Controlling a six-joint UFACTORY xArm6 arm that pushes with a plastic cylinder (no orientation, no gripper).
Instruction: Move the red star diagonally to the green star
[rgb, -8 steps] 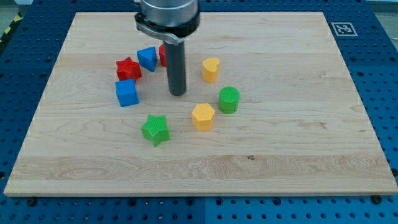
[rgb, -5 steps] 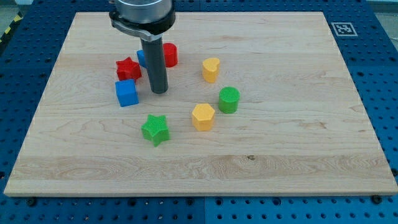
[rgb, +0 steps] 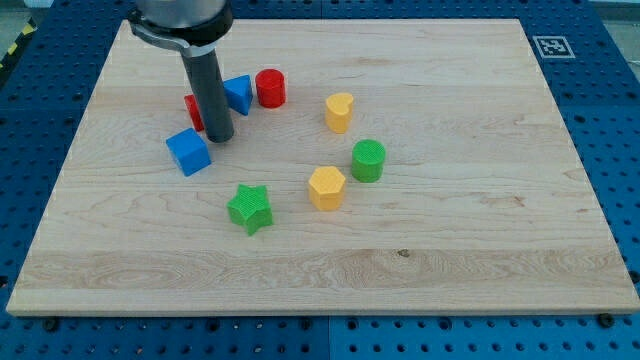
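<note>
My tip (rgb: 219, 139) stands just right of the blue cube (rgb: 188, 151), covering most of the red star (rgb: 193, 108) behind the rod. The green star (rgb: 249, 208) lies lower on the counter (rgb: 480, 230). The arm carries no jaws, only the rod.

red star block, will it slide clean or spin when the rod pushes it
The small red star block, mostly hidden behind my tip, looks rigid and squat, so it probably slides without tipping. Its points may make it spin if struck off-centre. The smooth wooden board should offer little grip.
</note>
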